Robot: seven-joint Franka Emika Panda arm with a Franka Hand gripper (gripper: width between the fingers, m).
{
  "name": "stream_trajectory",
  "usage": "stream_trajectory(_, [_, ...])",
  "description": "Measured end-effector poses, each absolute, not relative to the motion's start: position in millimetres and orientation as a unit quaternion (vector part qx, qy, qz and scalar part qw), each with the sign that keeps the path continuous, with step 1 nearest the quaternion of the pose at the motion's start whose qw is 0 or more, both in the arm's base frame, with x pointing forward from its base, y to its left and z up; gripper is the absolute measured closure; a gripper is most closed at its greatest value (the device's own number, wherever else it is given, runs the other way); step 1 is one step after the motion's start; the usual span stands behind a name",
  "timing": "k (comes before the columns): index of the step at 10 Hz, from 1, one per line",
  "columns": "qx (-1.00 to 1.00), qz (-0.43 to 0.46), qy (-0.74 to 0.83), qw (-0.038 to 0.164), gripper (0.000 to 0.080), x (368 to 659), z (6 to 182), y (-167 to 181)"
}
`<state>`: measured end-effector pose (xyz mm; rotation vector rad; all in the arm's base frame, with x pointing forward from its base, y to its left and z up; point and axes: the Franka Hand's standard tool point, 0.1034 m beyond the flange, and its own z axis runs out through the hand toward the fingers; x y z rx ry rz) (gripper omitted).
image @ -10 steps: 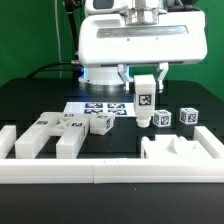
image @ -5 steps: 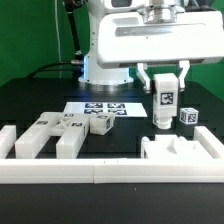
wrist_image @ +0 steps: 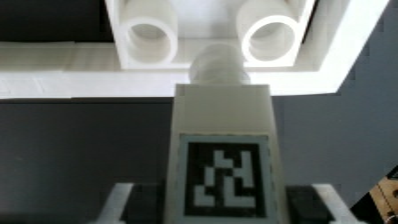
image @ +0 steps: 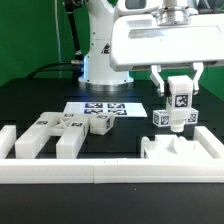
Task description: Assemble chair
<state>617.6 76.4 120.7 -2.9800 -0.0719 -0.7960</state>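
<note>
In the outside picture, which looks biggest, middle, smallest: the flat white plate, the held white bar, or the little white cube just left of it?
1. Flat white plastic plate, but nearest the camera.
2. Long white tagged bar in the gripper.
3. Small white tagged cube on the exterior view's left of the bar.

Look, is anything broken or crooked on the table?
Nothing stands out. The hand holds one white bar upright, and the loose chair parts lie whole on the table.
</note>
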Motion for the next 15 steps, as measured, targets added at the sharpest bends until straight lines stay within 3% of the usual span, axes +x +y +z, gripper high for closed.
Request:
stream_trajectory(4, [-0.964,-0.261,-0.046,0.028,0.0509,630.9,102.5,91.9])
stream_trajectory(6, [-0.963,-0.265,-0.052,0.026,0.0509,639.0,101.7,92.4])
stream_trajectory(10, [-0.963,-0.262,-0.054,0.028,0.0509,638.3,101.8,94.7])
stream_trajectory(15, [-0.964,-0.257,-0.062,0.028,0.0509,631.8,87.9,104.3])
